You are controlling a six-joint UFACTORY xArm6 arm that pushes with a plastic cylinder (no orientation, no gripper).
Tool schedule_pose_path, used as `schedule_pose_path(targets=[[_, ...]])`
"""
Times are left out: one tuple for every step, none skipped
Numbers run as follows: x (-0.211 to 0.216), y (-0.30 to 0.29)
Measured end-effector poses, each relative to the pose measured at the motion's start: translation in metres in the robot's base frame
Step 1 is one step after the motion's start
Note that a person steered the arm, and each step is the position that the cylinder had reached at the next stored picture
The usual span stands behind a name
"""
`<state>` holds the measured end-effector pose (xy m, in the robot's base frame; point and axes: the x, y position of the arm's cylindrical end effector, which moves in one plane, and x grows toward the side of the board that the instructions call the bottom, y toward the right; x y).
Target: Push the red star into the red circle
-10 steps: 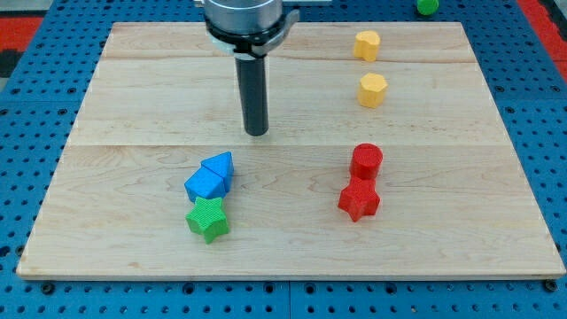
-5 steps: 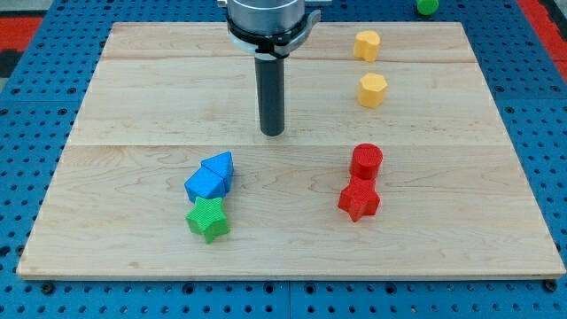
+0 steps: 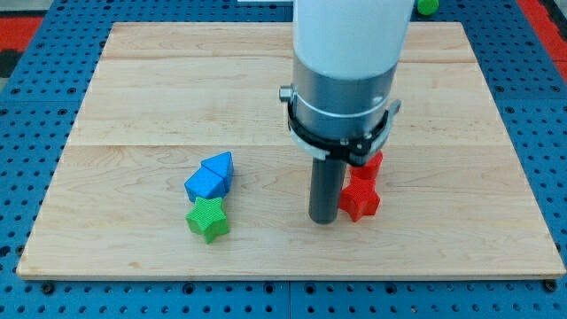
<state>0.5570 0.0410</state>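
Observation:
The red star (image 3: 361, 200) lies right of the board's middle, toward the view's bottom. The red circle (image 3: 373, 163) sits just above it, touching it, and is partly hidden behind the arm. My tip (image 3: 323, 220) rests on the board right at the star's left side, close against it or touching it. The white and grey arm body covers the board above it.
Two blue blocks (image 3: 211, 178) and a green star (image 3: 208, 219) cluster at lower left of centre. A green block (image 3: 428, 6) lies off the board at the view's top right. The two yellow blocks are hidden behind the arm. The wooden board (image 3: 133, 97) sits on a blue pegboard.
My tip has moved from the board's upper middle down and to the right, ending at the red star's left side. The arm now hides the yellow blocks. No block has visibly moved.

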Motion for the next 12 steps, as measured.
schedule_pose_path(targets=[[0.005, 0.023], [-0.004, 0.023], [-0.011, 0.034], [-0.012, 0.038], [-0.015, 0.036], [-0.015, 0.036], [0.009, 0.034], [0.01, 0.035], [-0.002, 0.04], [-0.008, 0.052], [-0.015, 0.056], [-0.029, 0.056]])
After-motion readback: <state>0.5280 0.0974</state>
